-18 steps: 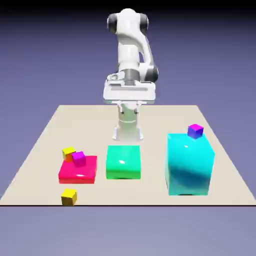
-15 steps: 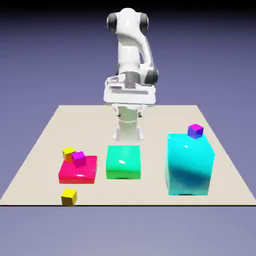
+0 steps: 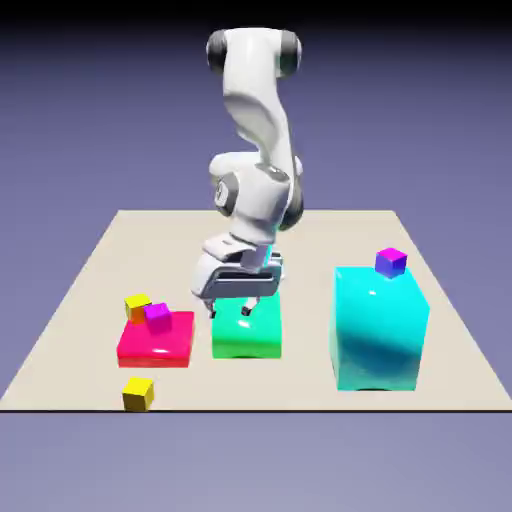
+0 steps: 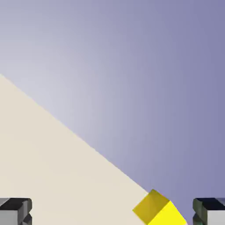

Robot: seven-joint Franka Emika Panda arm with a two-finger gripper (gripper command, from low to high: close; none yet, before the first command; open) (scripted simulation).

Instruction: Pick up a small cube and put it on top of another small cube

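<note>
- The fingers [image 3: 231, 312] stood wide apart with nothing between them, in front of and above the green block [image 3: 247, 328] as the exterior view showed it.
- Out from them, toward the exterior view's lower left, lay the small all-yellow cube [image 3: 138, 394], close to the near edge of the bench [image 3: 300, 385].
- That offset was what the coming move turned on: the hand had to travel outward and toward the exterior view's left, then down. The hand view put the cube low in the frame, between the two tips but nearer the right-hand one, its faces turned at a slant to them, so some roll of the hand looked needed before closing.
- The cube had no long axis to favour; either pair of opposite sides would likely have served.
- Room around it seemed good, though the edge was near and a sideways nudge might have sent it off.
- Farther in, the yellow-topped cube with the orange side [image 3: 138, 307] sat on top of the red block [image 3: 156, 340], just beside the magenta cube [image 3: 157, 318]. Stacking there would probably want care with that neighbour.
- The cyan block [image 3: 378, 330] stood well apart, toward the exterior view's right.
</note>
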